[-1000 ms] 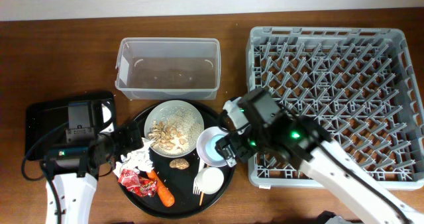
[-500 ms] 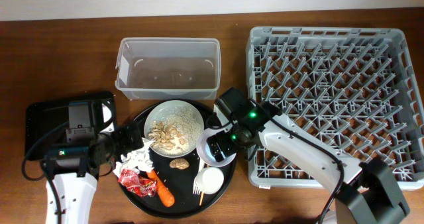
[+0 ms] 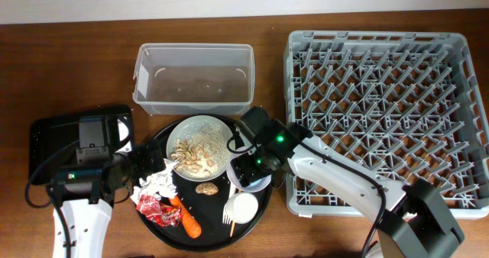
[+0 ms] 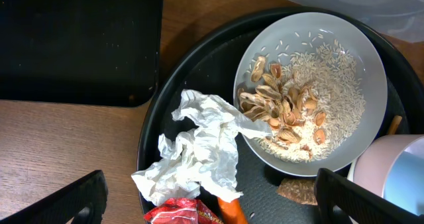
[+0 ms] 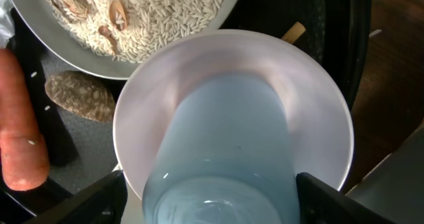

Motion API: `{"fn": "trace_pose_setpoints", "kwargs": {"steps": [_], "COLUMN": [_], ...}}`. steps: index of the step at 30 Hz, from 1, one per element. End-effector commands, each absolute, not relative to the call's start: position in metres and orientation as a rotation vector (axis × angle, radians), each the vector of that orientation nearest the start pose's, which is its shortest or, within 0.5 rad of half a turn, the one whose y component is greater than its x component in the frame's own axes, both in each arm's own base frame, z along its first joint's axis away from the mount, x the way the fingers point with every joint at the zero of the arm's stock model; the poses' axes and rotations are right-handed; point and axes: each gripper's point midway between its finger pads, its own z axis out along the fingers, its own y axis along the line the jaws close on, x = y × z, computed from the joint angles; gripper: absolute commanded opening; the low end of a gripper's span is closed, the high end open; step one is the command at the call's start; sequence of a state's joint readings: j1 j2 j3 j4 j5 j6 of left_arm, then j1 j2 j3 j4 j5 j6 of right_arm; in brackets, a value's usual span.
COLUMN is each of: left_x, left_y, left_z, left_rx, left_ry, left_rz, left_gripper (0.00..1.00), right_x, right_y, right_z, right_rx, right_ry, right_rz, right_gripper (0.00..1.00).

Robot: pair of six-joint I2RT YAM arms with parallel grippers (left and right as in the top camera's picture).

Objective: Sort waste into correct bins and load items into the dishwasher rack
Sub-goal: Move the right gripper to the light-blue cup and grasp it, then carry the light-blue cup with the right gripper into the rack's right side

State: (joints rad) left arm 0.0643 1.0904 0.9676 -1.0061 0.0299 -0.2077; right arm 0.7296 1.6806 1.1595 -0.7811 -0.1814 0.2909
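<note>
Two nested pieces. Dishwasher rack [image 3: 378,37] just beside round black tray [image 3: 212,226]; on the tray, pink bowl [image 5: 199,58] holds pale blue cup [image 5: 228,138]. Probably rigid, slick, light: pinch cup wall at rim. Right gripper [image 5: 212,201] spread wide astride cup. Left gripper [image 4: 212,201] spread over tissue [image 4: 199,151]. Overhead: arm covers cup. Right wrist shows it.

Left pincer [image 4: 212,201] hangs higher and right pincer [image 5: 212,199] low, jaws spread wide apart
</note>
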Motion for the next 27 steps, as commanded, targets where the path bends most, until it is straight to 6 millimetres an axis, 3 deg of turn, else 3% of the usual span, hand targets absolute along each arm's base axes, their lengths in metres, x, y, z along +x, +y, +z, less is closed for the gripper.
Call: {"fn": "trace_pose_setpoints", "kwargs": {"steps": [1,15,18,23,25,27], "left_x": [0.258,0.258,0.258,0.258,0.258,0.258], "left_y": [0.013,0.013,0.013,0.013,0.013,0.013], "left_z": [0.165,0.165,0.165,0.165,0.165,0.165], "left_rx": [-0.380,-0.381,-0.380,-0.380,-0.380,-0.380], "left_ry": [2.645,2.645,2.645,2.645,2.645,2.645], "left_rz": [-0.085,-0.085,-0.085,-0.085,-0.084,-0.084], "left_gripper": [0.99,0.99,0.99,0.99,0.99,0.99], "right_x": [0.251,0.260,0.268,0.302,0.315,0.333], "right_y": [0.265,0.262,0.267,0.250,0.238,0.210], "right_z": [0.075,0.079,0.102,0.180,0.210,0.234], "right_rx": [-0.672,-0.655,-0.647,-0.551,-0.485,-0.366], "right_ry": [2.865,2.836,2.799,2.659,2.620,2.607], "right_rz": [0.432,0.372,0.384,0.237,0.241,0.229], "right_gripper": [0.79,0.57,0.56,0.56,0.56,0.56]}}
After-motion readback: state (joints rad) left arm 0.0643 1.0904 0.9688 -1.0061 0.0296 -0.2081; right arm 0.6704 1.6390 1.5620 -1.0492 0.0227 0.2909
